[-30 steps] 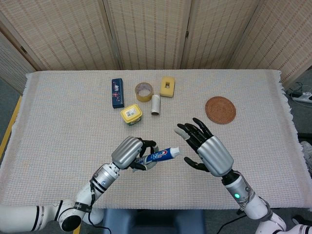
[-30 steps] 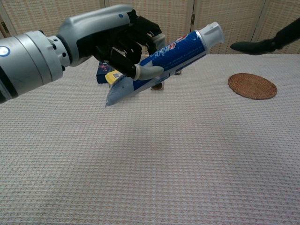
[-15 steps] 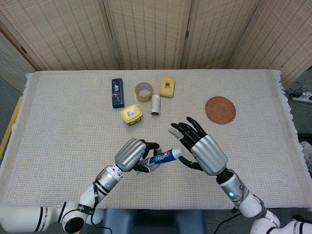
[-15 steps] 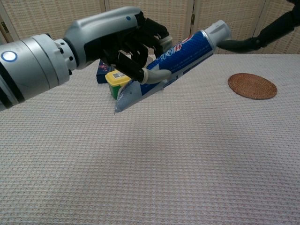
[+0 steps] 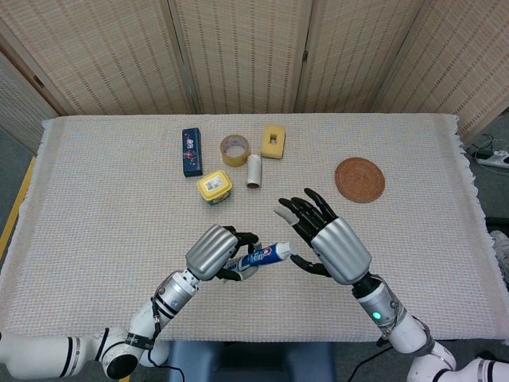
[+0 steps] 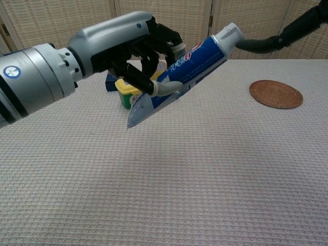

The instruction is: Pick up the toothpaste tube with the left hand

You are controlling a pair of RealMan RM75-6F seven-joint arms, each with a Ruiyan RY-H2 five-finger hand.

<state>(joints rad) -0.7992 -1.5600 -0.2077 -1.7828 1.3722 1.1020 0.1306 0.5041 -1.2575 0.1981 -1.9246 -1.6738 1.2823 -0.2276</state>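
Overhead, the left hand, a silver shell with black fingers, is wrapped around a blue and white toothpaste tube and holds it above the woven cream cloth of the surface. The tube's white cap points toward the right hand, which hovers just beside it with its dark fingers spread and nothing in them; whether a fingertip touches the cap cannot be told from here. Beyond the left hand lie a small yellow-lidded box, a pale cardboard cylinder, a ring of tape, a yellow block with a rectangular hole and a flat dark blue box. Beyond the right hand sits a round, woven brown coaster.

From the chest camera, the left hand fills the upper left, its smooth metal back and ribbed wrist leading to black fingers clamped on the tube's middle. The toothpaste tube is tilted, its flat crimped tail low and clear of the textured cloth, its white cap raised toward the upper right. A dark finger of the right hand reaches in beside the cap. The yellow box peeks out behind the left hand, and the coaster lies well off to the right.
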